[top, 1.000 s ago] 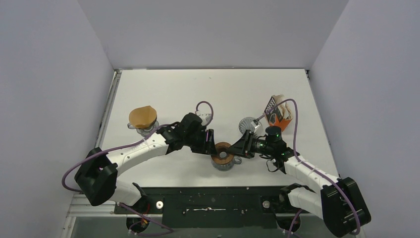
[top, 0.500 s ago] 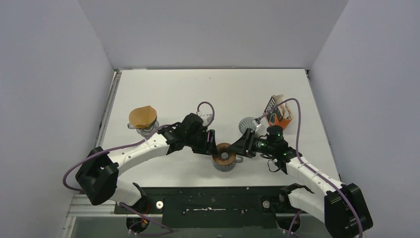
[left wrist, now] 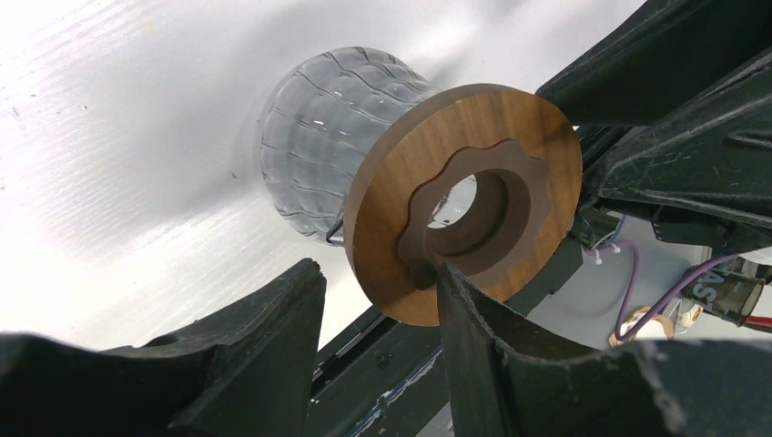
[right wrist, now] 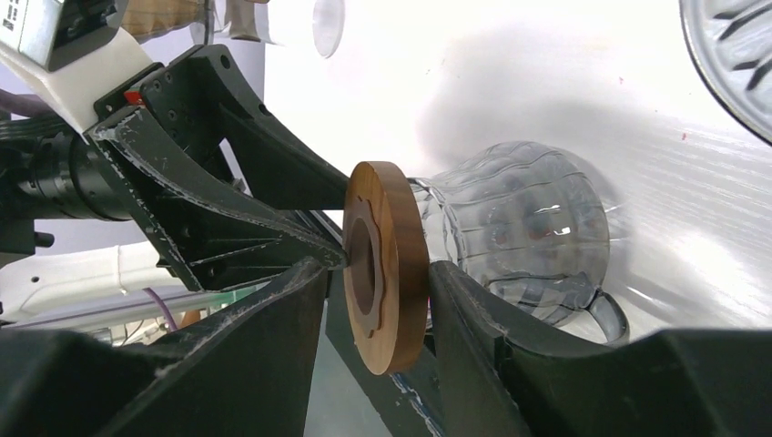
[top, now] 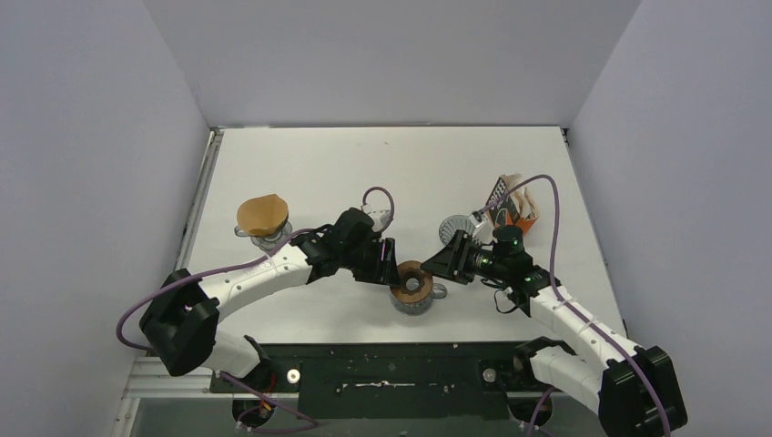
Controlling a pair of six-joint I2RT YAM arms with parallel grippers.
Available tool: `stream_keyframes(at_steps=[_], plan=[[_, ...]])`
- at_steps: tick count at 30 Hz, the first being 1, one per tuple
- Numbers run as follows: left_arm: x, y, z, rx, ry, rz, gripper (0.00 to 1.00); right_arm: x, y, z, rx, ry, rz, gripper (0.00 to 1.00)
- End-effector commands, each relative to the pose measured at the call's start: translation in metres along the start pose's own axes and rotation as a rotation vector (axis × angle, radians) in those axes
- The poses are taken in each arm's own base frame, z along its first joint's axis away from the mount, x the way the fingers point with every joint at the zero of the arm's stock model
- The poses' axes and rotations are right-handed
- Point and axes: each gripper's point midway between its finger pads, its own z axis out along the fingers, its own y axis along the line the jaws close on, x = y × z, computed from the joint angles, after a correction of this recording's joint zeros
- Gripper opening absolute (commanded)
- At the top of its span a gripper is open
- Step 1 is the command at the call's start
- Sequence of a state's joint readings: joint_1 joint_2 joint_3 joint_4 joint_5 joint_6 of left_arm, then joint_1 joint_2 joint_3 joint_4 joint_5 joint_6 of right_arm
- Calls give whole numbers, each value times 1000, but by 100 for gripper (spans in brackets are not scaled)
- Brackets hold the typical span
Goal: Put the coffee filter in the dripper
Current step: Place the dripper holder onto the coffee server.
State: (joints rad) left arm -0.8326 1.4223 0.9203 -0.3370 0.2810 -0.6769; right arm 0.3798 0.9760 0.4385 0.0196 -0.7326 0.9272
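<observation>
Left pincer is hovering, in the top view, at the upper-left rim of the dripper. The dripper is standing wide end down near the middle of the counter's near edge, its brown ring collar facing up and its handle pointing right, while the right pincer is pointing at it from the right. A tan-brown paper cone is sitting on a clear vessel toward the left edge, and a coffee bag is lying toward the right edge. In the left wrist view, the left pincer is standing about half open astride the collar's rim, one finger lying over the collar's inner recess and the other just outside the rim; whether they are pinching it I cannot tell. In the right wrist view, the right pincer is standing partly open around the collar's thickness. One finger is resting under it against the glass neck and the other is showing a slim gap from the top face, so it is gripping nothing.
</observation>
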Motion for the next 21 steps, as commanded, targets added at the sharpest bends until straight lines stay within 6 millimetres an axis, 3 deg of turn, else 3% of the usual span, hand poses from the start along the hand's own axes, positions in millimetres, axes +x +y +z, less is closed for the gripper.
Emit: stream_keyframes(at_steps=[1, 21], plan=[[-13, -19, -5, 61, -43, 23, 46, -21, 17, -5, -11, -74, -72, 46], [-19, -36, -14, 123, -52, 19, 47, -21, -5, -9, 120, -71, -108, 46]])
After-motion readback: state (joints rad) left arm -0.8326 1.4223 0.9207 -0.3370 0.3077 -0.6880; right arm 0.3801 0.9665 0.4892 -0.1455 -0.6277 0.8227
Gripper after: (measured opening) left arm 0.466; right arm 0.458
